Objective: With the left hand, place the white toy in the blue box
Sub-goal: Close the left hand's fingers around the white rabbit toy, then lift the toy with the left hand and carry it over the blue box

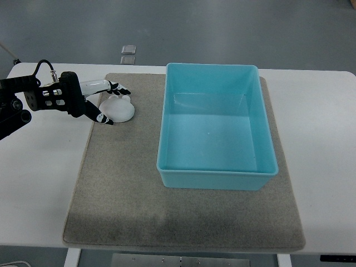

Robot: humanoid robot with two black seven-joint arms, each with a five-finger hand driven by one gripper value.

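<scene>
White rounded toy [118,109] is seen lying on the grey felt mat [128,189], near the mat's far left corner and well left of the box. It is flanked by the black-and-white fingers [118,87] of the left hand [99,100], which is brought in from the left edge; the fingers are spread around the toy, and whether it is gripped cannot be told. Further right, the light blue rectangular plastic box [167,167] is set on the same mat, which is laid on the white table [317,122].
</scene>
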